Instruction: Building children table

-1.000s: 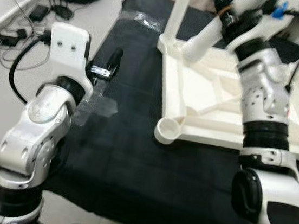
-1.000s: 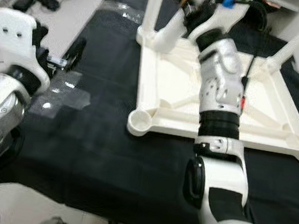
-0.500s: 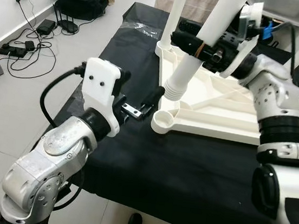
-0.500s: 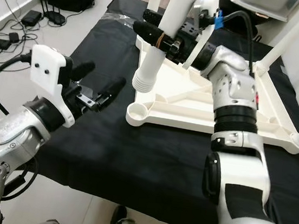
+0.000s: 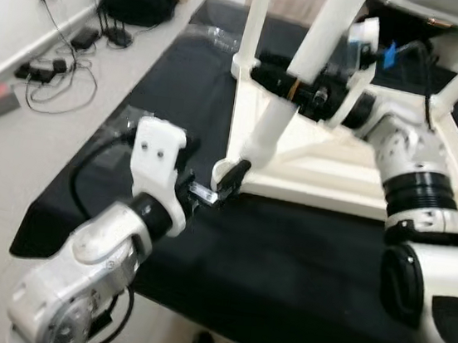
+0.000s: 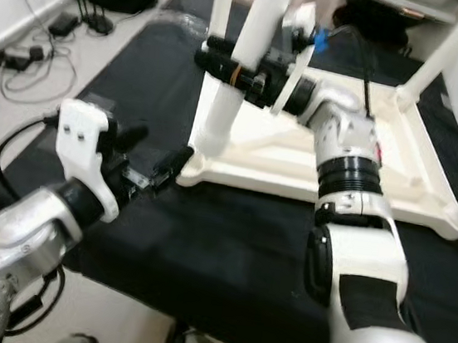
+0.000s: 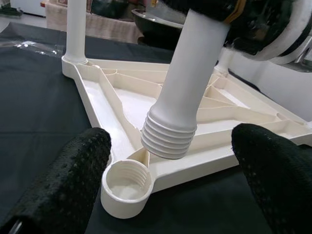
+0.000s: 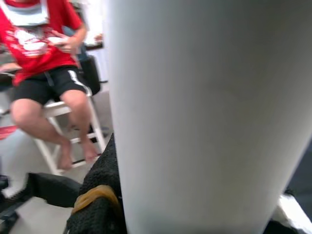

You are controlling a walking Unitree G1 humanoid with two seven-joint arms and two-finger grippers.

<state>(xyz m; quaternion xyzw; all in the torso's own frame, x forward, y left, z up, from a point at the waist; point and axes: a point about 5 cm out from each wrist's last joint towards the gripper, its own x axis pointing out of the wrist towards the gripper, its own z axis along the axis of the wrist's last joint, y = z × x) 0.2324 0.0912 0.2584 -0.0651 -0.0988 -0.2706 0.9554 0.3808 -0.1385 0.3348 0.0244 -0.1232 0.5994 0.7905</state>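
Right pincer (image 6: pixel 225 69) clenches the rigid, light, slippery leg (image 5: pixel 280 111) mid-shaft, threaded end above the socket (image 7: pixel 126 187); left pincer (image 7: pixel 170 170), released, at its 6 o'clock.

Left tool (image 5: pixel 226 180) fingers spread wide, arm low; right tool (image 5: pixel 283 84) clamped, arm extended forward.

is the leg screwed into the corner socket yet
Not yet: the table leg's threaded end hangs just above the empty socket, tilted, held by the right gripper.

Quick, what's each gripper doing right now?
Left gripper: open, empty, by the corner socket.
Right gripper: shut on the table leg.
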